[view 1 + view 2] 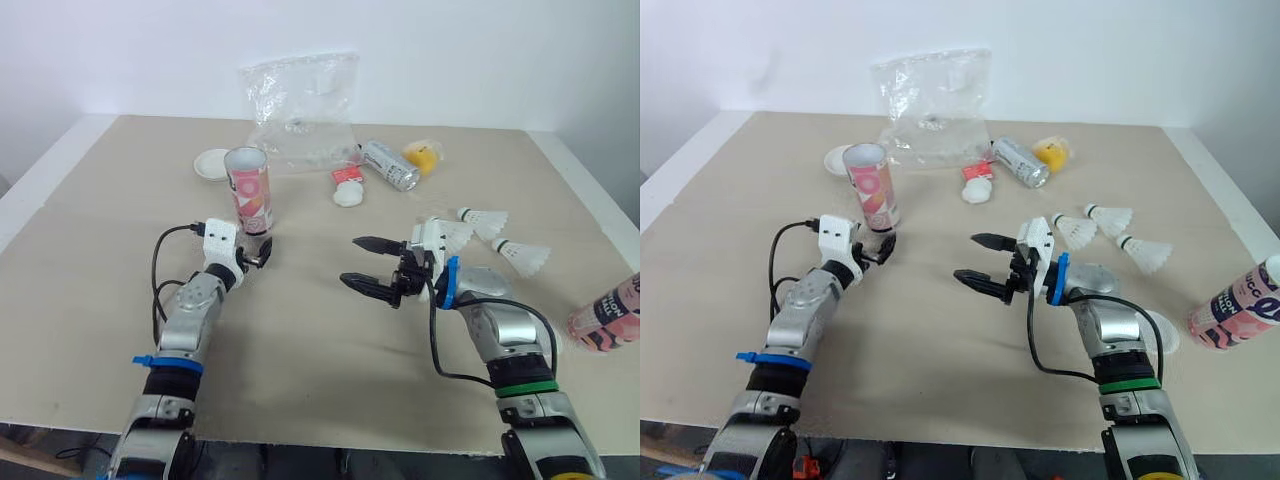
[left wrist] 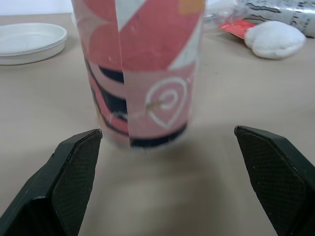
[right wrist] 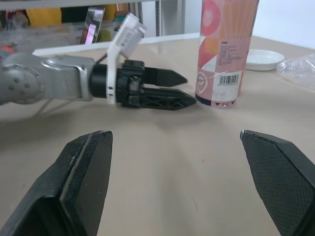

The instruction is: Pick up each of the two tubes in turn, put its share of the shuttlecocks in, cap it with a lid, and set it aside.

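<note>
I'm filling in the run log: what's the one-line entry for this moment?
left gripper: open, facing upright tube | right gripper: open, empty | second tube: standing at right | shuttlecocks: loose on table

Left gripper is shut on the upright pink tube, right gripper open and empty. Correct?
No. The left gripper is open; the upright pink tube stands free just ahead of its fingers, as the left wrist view shows. The right gripper is open and empty, as you said.

Bare table (image 1: 300,340) between grippers lay free. Upright tube (image 1: 250,190) blocked left gripper (image 1: 267,250) at 12 o'clock (just beside). Shuttlecocks (image 1: 500,238) crowded 2 o'clock.
</note>
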